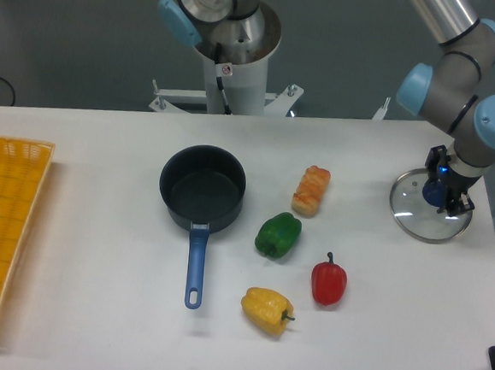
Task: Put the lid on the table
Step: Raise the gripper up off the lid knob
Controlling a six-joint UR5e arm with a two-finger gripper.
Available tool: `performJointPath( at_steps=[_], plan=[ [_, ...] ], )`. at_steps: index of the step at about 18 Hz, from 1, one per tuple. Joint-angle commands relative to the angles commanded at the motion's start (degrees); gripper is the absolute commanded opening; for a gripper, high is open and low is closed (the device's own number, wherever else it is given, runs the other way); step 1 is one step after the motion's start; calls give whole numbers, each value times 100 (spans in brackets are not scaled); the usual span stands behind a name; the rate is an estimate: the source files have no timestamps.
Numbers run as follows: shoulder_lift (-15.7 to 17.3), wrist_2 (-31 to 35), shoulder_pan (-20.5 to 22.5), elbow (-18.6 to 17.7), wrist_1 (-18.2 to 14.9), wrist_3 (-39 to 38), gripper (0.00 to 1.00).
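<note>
You find the round transparent glass lid with its thin metal rim (431, 208) lying flat on the large white worktop (92, 310), close to the right edge and nearer the far right corner than the near one. The two-finger claw (442, 193) stands over the lid's centre, at the dark blue knob, but its fingers are small and dark against the knob, so you cannot tell whether they pinch it or have let go. Judging from how the lid lies, the placing looks essentially done, and what remains is probably to free the knob and lift clear. Treat the lid as stiff, fairly heavy for its size and breakable: glass with a smooth metal rim will slide easily on this plain surface and could chip if it is dropped or dragged off the nearby edge. The knob is the only sensible place to take hold, since the rim lies flat against the worktop and offers no purchase. Well apart from it, towards the middle, sit the dark blue saucepan with a blue handle (201, 198), a green pepper (278, 234), a red pepper (328, 280), a yellow pepper (266, 309) and an orange-and-white food piece (311, 190); a yellow woven tray (0, 225) lies at the left edge.
</note>
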Motion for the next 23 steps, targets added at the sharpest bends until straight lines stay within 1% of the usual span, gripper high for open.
performJointPath(
  at_steps=[2, 3, 4, 6, 8, 11, 15, 17, 20, 23],
  plan=[
    [-9, 0, 0, 9, 0, 0, 67],
    [-9, 0, 0, 9, 0, -9, 69],
    [0, 0, 0, 9, 0, 0, 75],
    [35, 0, 0, 9, -9, 9, 92],
    [61, 0, 0, 9, -18, 9, 99],
    [175, 0, 0, -9, -26, 9, 99],
    [605, 0, -26, -70, -132, 0, 99],
    [773, -17, -79, -79, -350, -70, 99],
    [931, -44, -193, -88, -588, -227, 99],
    [1046, -44, -386, -79, -668, -658, 99]
  ],
)
